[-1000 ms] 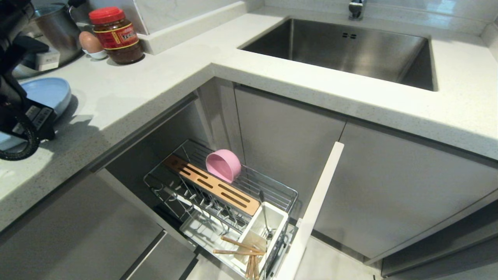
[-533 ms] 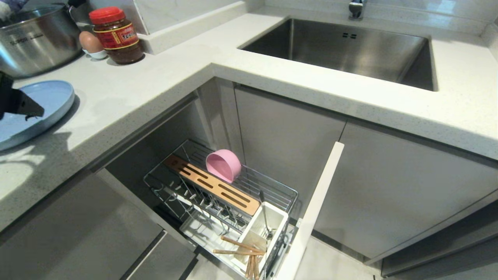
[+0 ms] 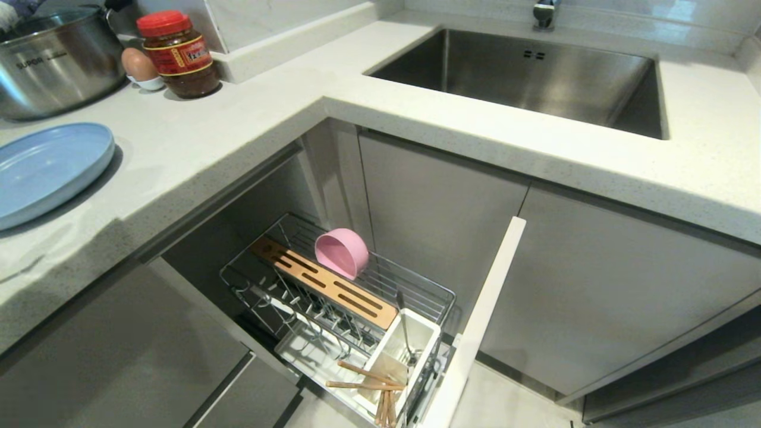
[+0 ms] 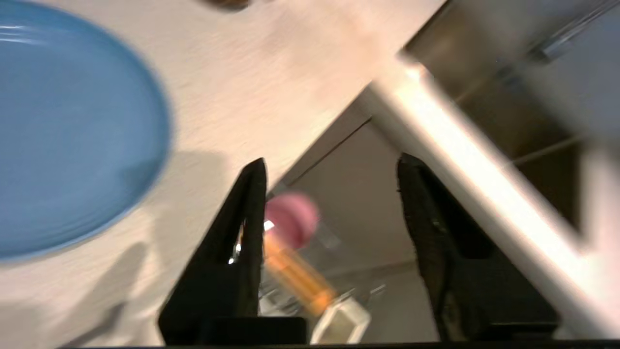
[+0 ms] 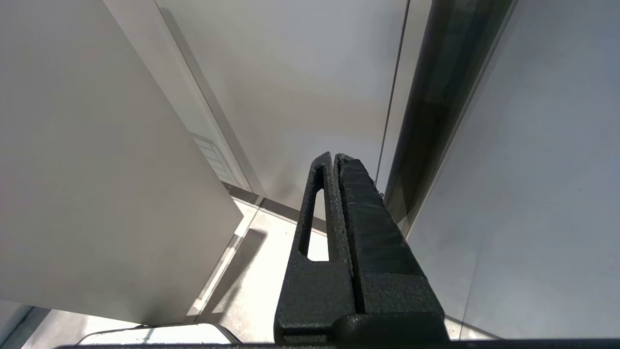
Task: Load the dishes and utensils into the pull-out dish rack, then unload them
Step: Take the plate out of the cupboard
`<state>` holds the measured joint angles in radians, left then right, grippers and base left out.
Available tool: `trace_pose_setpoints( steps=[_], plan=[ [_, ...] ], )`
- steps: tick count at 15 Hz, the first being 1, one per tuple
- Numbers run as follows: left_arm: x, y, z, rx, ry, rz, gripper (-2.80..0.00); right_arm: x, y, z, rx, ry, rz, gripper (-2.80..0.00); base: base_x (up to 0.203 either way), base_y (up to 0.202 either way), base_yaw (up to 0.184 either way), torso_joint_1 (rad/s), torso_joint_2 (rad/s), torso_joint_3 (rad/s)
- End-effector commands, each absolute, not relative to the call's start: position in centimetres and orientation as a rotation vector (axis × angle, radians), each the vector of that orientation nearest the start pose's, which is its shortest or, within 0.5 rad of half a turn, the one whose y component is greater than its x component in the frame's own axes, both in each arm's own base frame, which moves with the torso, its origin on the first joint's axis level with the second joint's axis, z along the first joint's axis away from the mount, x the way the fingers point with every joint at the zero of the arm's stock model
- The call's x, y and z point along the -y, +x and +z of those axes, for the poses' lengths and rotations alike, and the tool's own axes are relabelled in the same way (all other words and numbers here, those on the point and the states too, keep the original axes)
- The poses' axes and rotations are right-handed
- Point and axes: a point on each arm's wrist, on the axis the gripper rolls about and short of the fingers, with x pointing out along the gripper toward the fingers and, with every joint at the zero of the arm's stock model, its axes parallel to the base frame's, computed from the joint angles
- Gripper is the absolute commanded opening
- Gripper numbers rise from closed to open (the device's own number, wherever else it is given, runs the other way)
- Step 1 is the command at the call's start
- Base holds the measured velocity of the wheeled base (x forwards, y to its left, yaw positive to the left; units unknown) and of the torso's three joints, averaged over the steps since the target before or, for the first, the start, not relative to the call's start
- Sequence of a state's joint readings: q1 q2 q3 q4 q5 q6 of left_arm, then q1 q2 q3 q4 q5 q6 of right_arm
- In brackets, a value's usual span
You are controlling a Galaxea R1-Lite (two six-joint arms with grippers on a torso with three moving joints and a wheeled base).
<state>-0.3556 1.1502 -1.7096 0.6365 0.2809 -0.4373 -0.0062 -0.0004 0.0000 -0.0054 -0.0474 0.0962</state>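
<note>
Presently the light-blue plate (image 3: 50, 169) is found flat on the countertop (image 3: 238, 119), outside the dish rack (image 3: 339, 303); judged rigid, smooth and breakable (best taken by its rim). Left gripper (image 4: 332, 194) is held apart and empty; right gripper (image 5: 336, 165) is pressed together, parked

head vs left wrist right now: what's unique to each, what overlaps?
Head only: steel pot, red-lidded jar, egg, chopsticks, metal utensil.
Left wrist only: the left tool, jaws apart, empty.
Both: sink, blue plate on the counter, pink bowl in the pull-out rack.
</note>
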Motion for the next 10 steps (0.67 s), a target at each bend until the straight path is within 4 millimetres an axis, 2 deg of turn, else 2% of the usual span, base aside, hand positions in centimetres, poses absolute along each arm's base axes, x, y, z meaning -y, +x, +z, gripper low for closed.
trace_pose_setpoints(
  steps=[1, 4, 6, 10],
  plan=[
    [3.9, 10.8, 41.6, -0.050, -0.518, -0.137, -2.80, 0.1, -2.3, 7.6, 0.013, 0.097, -0.053, -2.80, 0.000, 0.000, 0.000, 0.000, 0.00, 0.000],
    [7.7, 15.4, 39.3, -0.190, -0.565, -0.206, -2.80, 0.1, -2.3, 7.6, 0.013, 0.097, -0.053, -2.80, 0.000, 0.000, 0.000, 0.000, 0.00, 0.000],
    [10.4, 17.6, 37.0, -0.305, -0.539, -0.234, -2.80, 0.1, -2.3, 7.6, 0.013, 0.097, -0.053, -2.80, 0.000, 0.000, 0.000, 0.000, 0.00, 0.000],
    [13.6, 21.8, 33.1, -0.461, -0.533, -0.188, -2.80, 0.1, -2.3, 7.6, 0.013, 0.097, -0.053, -2.80, 0.000, 0.000, 0.000, 0.000, 0.00, 0.000]
  ],
)
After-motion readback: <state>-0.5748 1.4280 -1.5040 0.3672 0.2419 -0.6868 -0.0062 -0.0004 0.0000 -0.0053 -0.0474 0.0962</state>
